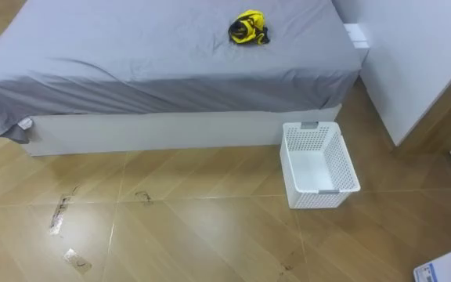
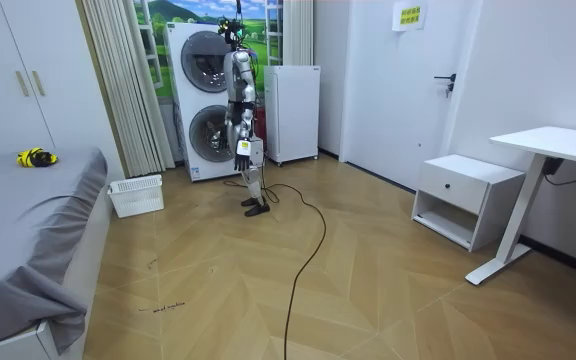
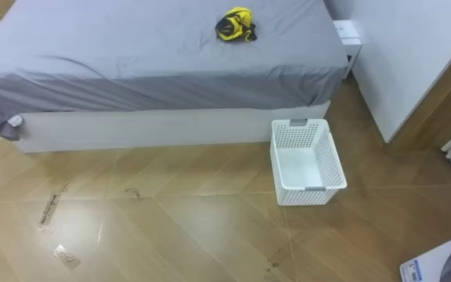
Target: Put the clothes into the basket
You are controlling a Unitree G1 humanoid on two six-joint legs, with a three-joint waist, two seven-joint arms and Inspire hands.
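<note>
On the wooden floor point(image 1: 210, 235) the white perforated basket point(image 1: 344, 166) is seen standing upright and empty, just beside the bed point(image 1: 131, 47). Farther off, the yellow-and-black clothes point(image 1: 248, 29) are bunched on the grey sheet, well apart from the basket. In the room view the robot is found before the stacked washing machines point(image 2: 208, 100), well apart from the bed; its left robot hand point(image 2: 247, 150) hangs at its side, fully open

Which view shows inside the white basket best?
Left eye view: it looks down into the basket, bottom bare. The right eye view matches; the room view sees its side, from afar.
</note>
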